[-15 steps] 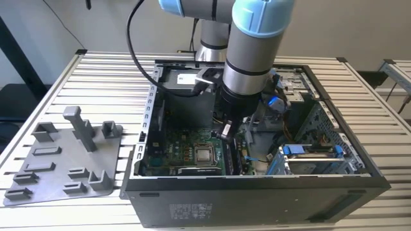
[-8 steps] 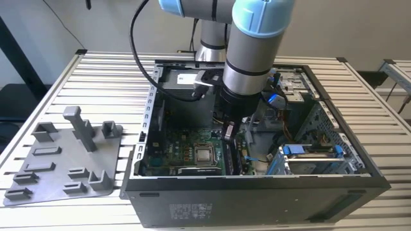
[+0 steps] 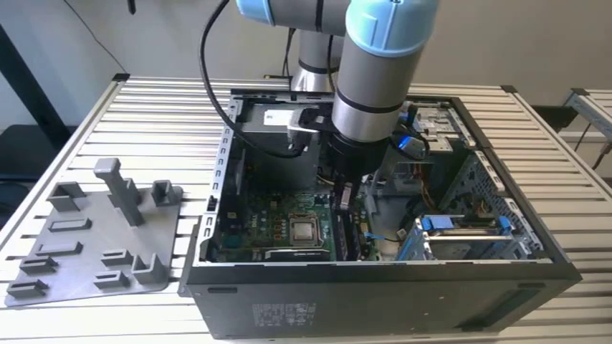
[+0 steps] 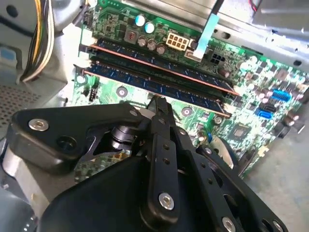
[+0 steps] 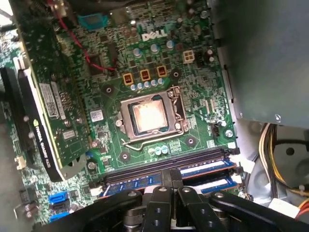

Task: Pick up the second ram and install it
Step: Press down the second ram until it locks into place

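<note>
The hand (image 4: 158, 104) fills the near part of both wrist views, its black fingers (image 5: 169, 186) drawn close together over the memory slots. They do not grip the second ram (image 4: 159, 89); it lies in a slot beside another stick (image 4: 154, 65), touching the fingertips. In the exterior view, from that view's left: grey tray (image 3: 91, 247) on the table (image 3: 163, 107), then the case (image 3: 383, 287) with the arm reaching inside.
</note>
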You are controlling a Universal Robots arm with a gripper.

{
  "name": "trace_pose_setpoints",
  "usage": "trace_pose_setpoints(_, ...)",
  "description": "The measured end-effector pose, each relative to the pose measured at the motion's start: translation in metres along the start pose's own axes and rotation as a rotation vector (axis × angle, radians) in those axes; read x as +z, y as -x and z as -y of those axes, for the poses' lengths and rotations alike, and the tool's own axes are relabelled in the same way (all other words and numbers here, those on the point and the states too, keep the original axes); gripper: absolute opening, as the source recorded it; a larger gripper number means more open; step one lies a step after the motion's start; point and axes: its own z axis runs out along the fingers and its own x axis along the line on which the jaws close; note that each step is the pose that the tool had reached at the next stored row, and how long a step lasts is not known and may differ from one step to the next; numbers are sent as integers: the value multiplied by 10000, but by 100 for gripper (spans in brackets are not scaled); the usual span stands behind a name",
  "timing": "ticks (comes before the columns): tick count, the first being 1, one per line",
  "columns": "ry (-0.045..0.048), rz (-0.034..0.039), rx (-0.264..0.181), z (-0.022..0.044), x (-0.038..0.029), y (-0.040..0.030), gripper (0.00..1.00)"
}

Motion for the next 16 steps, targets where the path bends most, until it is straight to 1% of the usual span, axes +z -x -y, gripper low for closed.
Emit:
trace_pose_setpoints(6, -3, -6, -1101, 1, 4, 0, 11)
trace_pose_setpoints(7, -8, -6, -1199, 1, 4, 0, 11)
trace_pose_setpoints(9, -11, -5, -1211, 1, 4, 0, 11)
trace_pose_setpoints(10, -10, -4, -1210, 11, 4, 2, 11)
trace_pose_setpoints(11, 1, 0, -1209, 34, 13, 8, 11)
trace_pose_setpoints(16, 3, 1, -1210, 45, 103, 8, 11)
